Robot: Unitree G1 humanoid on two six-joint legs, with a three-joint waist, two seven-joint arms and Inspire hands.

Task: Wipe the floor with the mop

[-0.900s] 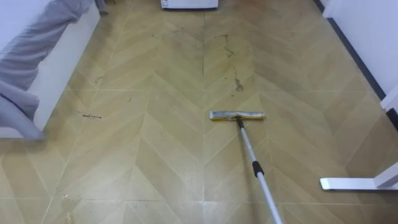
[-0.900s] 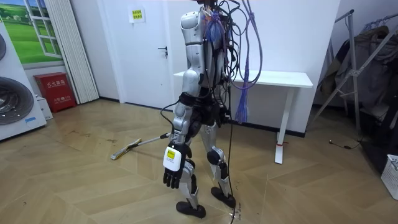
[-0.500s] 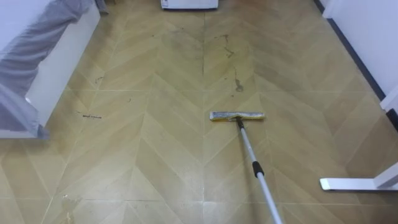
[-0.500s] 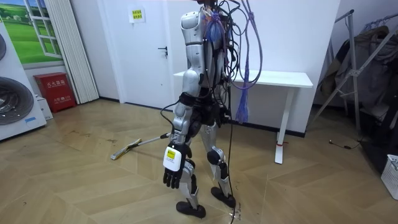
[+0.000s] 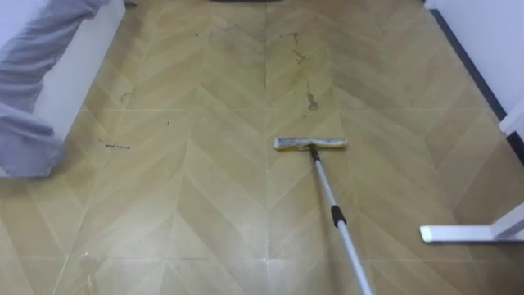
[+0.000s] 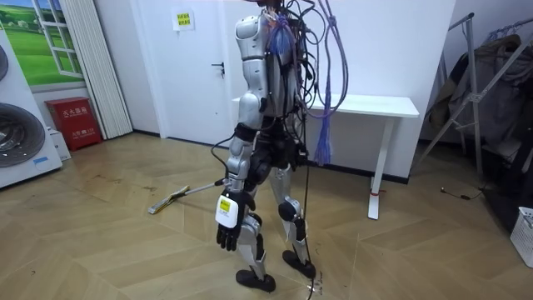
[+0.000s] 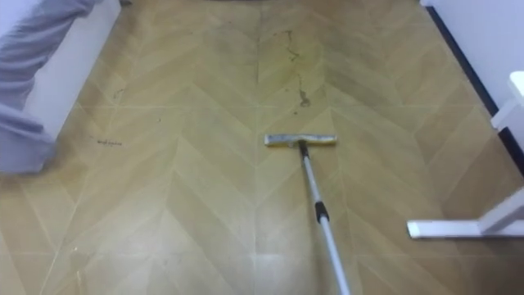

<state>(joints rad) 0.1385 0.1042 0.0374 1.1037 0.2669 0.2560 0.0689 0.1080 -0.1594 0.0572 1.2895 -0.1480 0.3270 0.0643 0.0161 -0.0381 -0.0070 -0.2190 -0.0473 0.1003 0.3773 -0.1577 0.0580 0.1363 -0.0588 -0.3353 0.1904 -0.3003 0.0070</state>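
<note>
A flat mop lies on the wooden floor ahead of me, its yellowish head (image 5: 309,144) set crosswise. Its silver handle (image 5: 332,209) with a black collar runs back toward the lower right edge of the eye views. In the room view the mop head (image 6: 162,203) rests on the floor at the room view's left, and the handle rises to my hip. I stand upright facing that way. My left hand (image 6: 226,235) hangs beside my thigh with relaxed fingers and holds nothing. Dark smears (image 5: 311,102) mark the floor just beyond the mop head.
A bed with a grey cover (image 5: 33,74) runs along my left. A white table's foot (image 5: 471,233) lies on the floor at my right; the table (image 6: 366,106) stands by the wall. A washing machine (image 6: 21,125) and a red box (image 6: 73,122) stand ahead.
The eye view has shifted, so the floor and mop sit a little higher in the picture. In the room view my upper body has leaned slightly toward the mop. The mop has not moved.
</note>
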